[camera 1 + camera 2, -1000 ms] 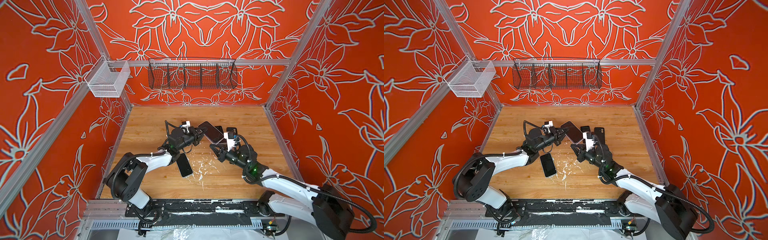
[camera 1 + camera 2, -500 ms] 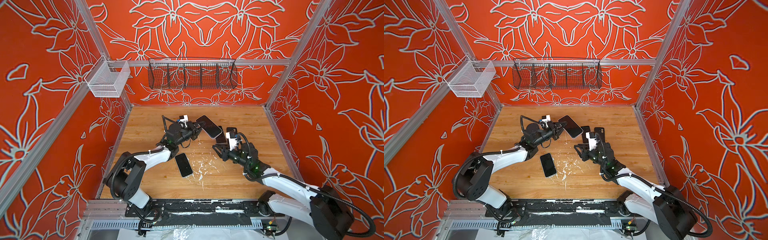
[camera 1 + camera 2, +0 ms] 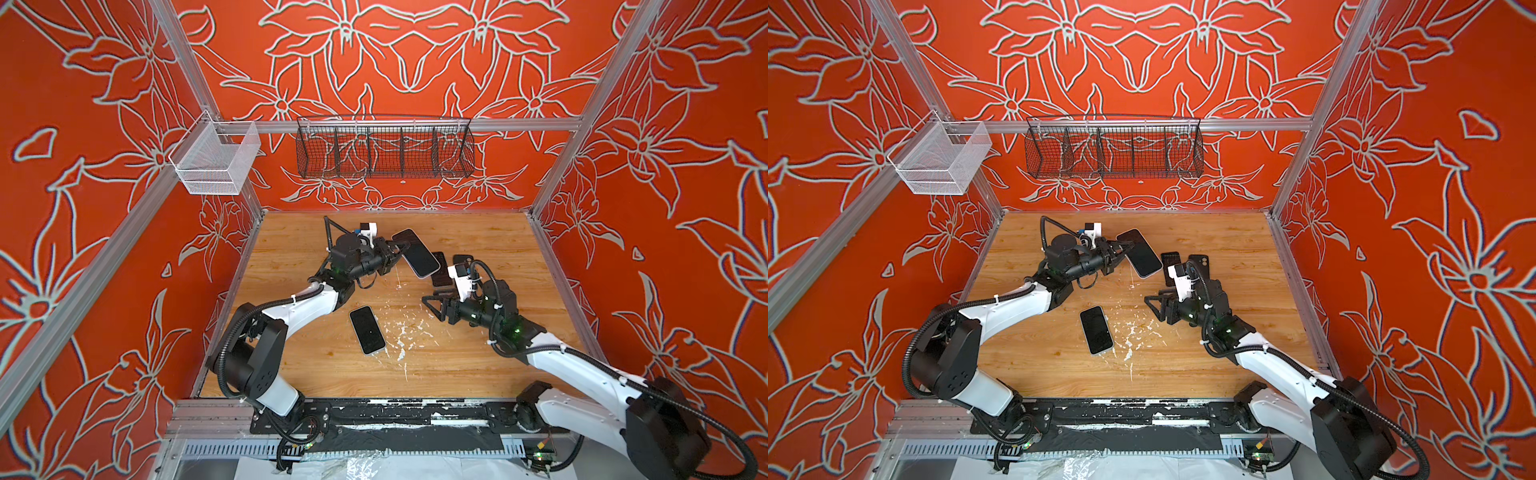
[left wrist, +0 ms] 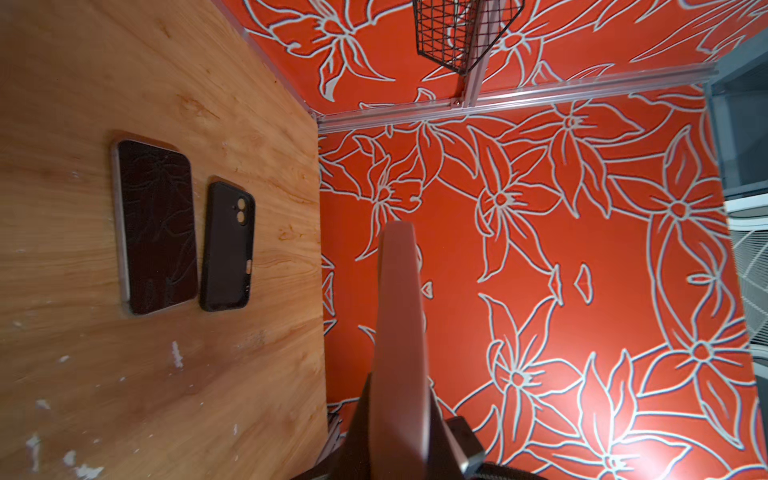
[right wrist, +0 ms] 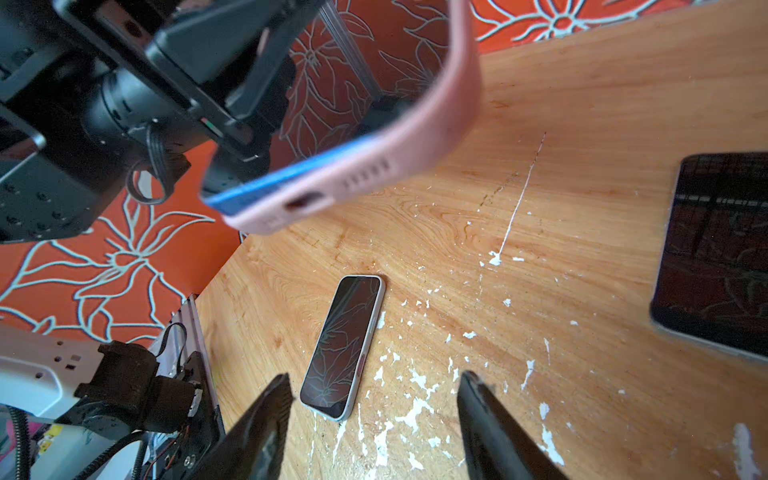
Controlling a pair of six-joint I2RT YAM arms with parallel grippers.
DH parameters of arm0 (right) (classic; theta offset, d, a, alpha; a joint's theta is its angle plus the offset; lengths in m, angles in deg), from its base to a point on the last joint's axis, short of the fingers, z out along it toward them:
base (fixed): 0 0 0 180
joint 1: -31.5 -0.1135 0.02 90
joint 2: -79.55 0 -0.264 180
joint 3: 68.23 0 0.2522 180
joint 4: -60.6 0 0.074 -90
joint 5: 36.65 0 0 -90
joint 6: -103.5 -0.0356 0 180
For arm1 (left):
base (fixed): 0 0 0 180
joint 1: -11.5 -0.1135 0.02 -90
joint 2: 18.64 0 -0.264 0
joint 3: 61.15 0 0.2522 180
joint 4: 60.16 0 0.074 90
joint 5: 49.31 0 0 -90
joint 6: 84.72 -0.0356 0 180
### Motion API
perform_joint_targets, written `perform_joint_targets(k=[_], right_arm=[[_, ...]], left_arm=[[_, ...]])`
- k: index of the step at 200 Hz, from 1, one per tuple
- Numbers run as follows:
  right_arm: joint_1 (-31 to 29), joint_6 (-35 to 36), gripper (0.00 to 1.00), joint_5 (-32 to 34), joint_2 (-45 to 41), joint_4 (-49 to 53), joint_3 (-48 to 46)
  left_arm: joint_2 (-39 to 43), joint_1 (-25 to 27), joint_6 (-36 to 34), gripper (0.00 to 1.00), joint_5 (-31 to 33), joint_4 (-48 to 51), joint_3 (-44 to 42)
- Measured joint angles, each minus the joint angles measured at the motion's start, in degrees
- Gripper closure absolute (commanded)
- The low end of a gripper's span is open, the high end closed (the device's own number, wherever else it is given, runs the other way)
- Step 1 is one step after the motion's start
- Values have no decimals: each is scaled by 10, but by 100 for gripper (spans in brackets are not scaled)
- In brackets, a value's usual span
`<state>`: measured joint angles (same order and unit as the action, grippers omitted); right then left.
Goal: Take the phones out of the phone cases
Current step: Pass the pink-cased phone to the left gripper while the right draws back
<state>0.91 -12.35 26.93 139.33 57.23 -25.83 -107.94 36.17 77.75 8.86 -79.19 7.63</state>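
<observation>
- On the wood bench [image 3: 478,365]: white flecks scattered mid-surface, red floral walls [image 3: 395,62] on three sides with aluminium rails
- Black wire basket [image 3: 384,151] on the rear wall, white mesh basket [image 3: 216,160] on the left rail
- Left end effector [image 3: 395,251] is clamped on the pink phone case [image 3: 417,253] with the blue phone [image 5: 286,176] inside, held clear above the bench's rear middle
- In both top views the case's long axis runs diagonally, rear-left to front-right, screen up; the port end points toward the right arm
- Right end effector [image 3: 432,305] has jaws wide with nothing between them, near the case's port end but apart from it
- Loose phone [image 3: 368,330] lies screen-up mid-bench; second phone [image 4: 156,226] and black case [image 4: 227,245] lie just beside each other at right rear
- Only the right wrist view shows the phone's blue edge and the port cut-outs; the left wrist view shows the pink case edge-on, and only the top views show its screen
</observation>
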Motion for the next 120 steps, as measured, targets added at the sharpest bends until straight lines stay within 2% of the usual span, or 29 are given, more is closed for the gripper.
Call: perform_joint_targets(k=[6,11,14,80,120], right_arm=[[1,6,17,-1,-2,14,8],[2,11,5,-3,-2,21,14],[2,18,3,-4,-2,29,19],[10,81,2,-46,-3,137,96],[19,144,5,-89,11,231,182]], left_arm=[[2,0,-17,100,-4,24,8],[4,0,-32,100,-8,45,16],[6,-1,-39,100,-10,58,20],[31,-31,-196,100,-62,267,111],[31,-61,-288,100,-94,368,161]])
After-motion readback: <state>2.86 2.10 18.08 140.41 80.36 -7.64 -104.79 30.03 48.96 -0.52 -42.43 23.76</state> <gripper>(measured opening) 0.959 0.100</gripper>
